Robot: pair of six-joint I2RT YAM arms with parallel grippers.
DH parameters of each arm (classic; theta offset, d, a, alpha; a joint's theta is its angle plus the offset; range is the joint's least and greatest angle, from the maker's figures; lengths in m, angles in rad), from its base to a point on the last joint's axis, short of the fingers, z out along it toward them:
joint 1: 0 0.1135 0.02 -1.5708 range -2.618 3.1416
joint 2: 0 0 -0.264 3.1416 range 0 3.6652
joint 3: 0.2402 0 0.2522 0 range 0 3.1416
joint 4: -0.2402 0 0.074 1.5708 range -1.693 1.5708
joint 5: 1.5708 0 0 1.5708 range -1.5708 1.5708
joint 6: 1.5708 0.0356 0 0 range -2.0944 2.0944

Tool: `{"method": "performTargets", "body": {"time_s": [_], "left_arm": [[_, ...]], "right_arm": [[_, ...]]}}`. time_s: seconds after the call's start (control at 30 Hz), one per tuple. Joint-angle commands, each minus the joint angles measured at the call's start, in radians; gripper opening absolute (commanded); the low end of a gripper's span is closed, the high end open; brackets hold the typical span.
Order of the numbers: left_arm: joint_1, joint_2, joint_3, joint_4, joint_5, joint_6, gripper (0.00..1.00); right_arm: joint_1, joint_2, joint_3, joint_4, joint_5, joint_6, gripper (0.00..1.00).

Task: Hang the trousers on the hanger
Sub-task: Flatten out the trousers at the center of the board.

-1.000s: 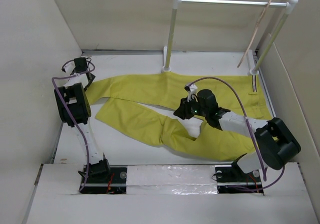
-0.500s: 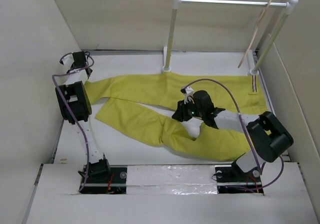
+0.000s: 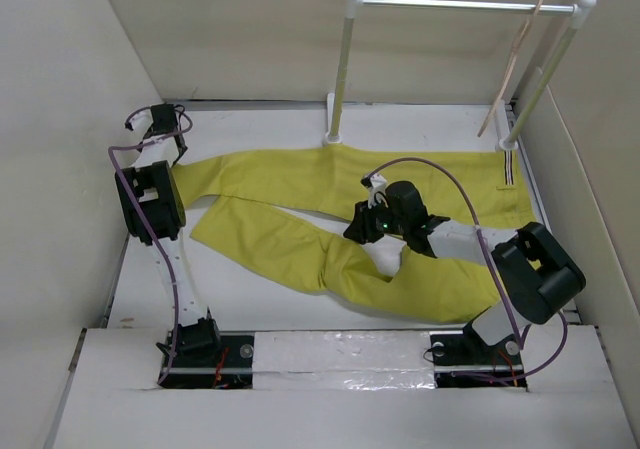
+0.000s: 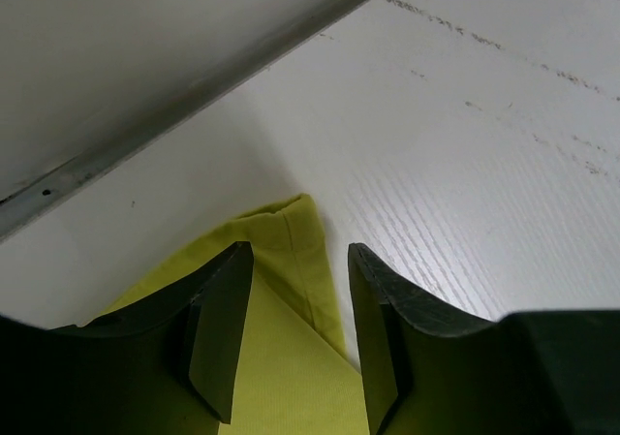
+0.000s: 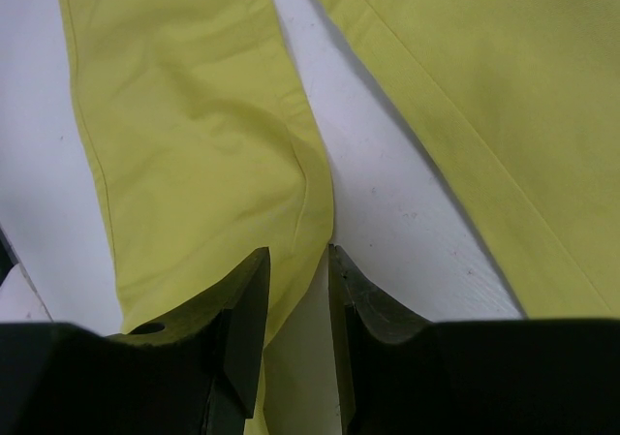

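Observation:
The mustard-yellow trousers (image 3: 300,174) lie flat on the white table, legs to the left and striped waistband (image 3: 509,169) at the right. My left gripper (image 3: 168,147) is low at the far-left cuff. In the left wrist view it (image 4: 298,251) is open, with the cuff corner (image 4: 291,232) between the jaws. My right gripper (image 3: 358,227) is low at the inner edge of the near leg. In the right wrist view it (image 5: 296,253) stands narrowly open over that cloth edge (image 5: 315,202). The beige hanger (image 3: 515,64) hangs on the rail at the back right.
A white rail rack (image 3: 450,4) with two posts stands at the back of the table. Walls close in on the left, back and right. The left wall's seam (image 4: 194,96) runs just beyond the cuff.
My right gripper has come down slightly over the near leg, its elbow folding in. My left gripper has edged a little toward the back-left corner. The trousers lie as before.

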Motion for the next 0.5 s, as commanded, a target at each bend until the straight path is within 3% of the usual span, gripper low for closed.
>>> {"method": "performTargets", "body": {"time_s": [0.0, 0.47], "left_arm": [[-0.001, -0.039, 0.027, -0.027, -0.07, 0.044, 0.42], [-0.028, 0.088, 0.135, -0.069, -0.058, 0.058, 0.38]], "right_arm": [[0.003, -0.019, 0.032, 0.048, 0.001, -0.014, 0.37], [0.003, -0.042, 0.025, 0.046, 0.001, -0.014, 0.37]]}}
